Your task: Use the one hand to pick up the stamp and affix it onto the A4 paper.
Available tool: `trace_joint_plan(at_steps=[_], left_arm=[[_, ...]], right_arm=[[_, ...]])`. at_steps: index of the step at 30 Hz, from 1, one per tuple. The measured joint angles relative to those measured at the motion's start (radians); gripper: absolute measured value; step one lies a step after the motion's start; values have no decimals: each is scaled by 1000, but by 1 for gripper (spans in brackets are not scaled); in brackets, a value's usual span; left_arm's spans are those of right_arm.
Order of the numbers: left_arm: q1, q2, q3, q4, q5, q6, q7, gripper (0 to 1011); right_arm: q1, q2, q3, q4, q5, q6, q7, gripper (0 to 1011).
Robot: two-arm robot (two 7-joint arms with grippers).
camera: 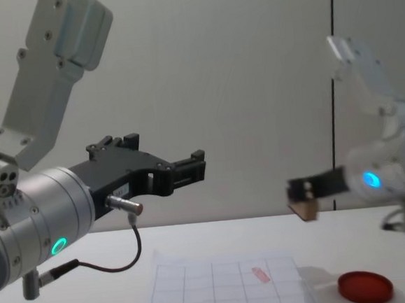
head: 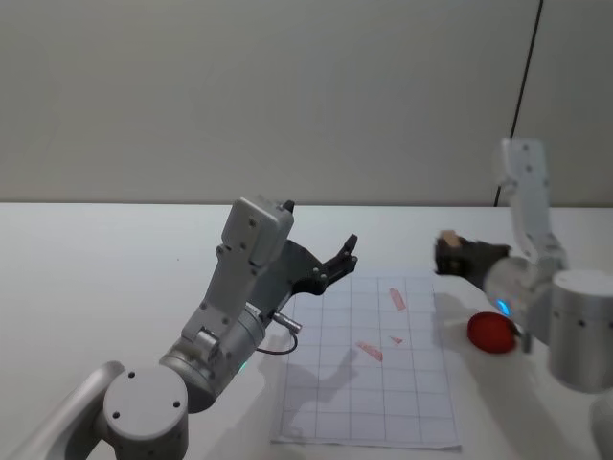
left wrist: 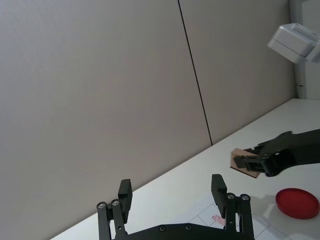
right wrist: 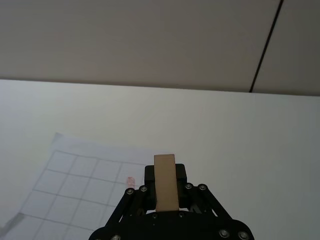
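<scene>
The stamp (head: 447, 236), a small tan wooden block, is pinched in my right gripper (head: 443, 255), which hangs above the table just off the right edge of the A4 paper (head: 383, 383). In the right wrist view the stamp (right wrist: 165, 192) stands between the black fingers, with the gridded paper (right wrist: 75, 185) below and to one side. In the chest view the stamp (camera: 305, 209) is well clear of the paper (camera: 220, 290). The paper bears red stamped marks (head: 397, 299). My left gripper (head: 343, 257) is raised over the paper's far left corner, open and holding nothing.
A flat red round dish (head: 490, 333) lies on the white table right of the paper, below my right arm. A cable with a silver plug (camera: 125, 207) hangs from my left wrist. A grey wall stands behind the table.
</scene>
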Motion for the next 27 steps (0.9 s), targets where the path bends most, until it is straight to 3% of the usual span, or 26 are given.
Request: trace_joint_plan(at_steps=[9,27], left_arm=[[0,0,0,0,0,0,0,1002],[0,0,0,0,0,0,0,1002]], right_arm=[[-102,69,31,-118,-29,53,40,220],[-182,114,57,-203,-40,102,51,219]])
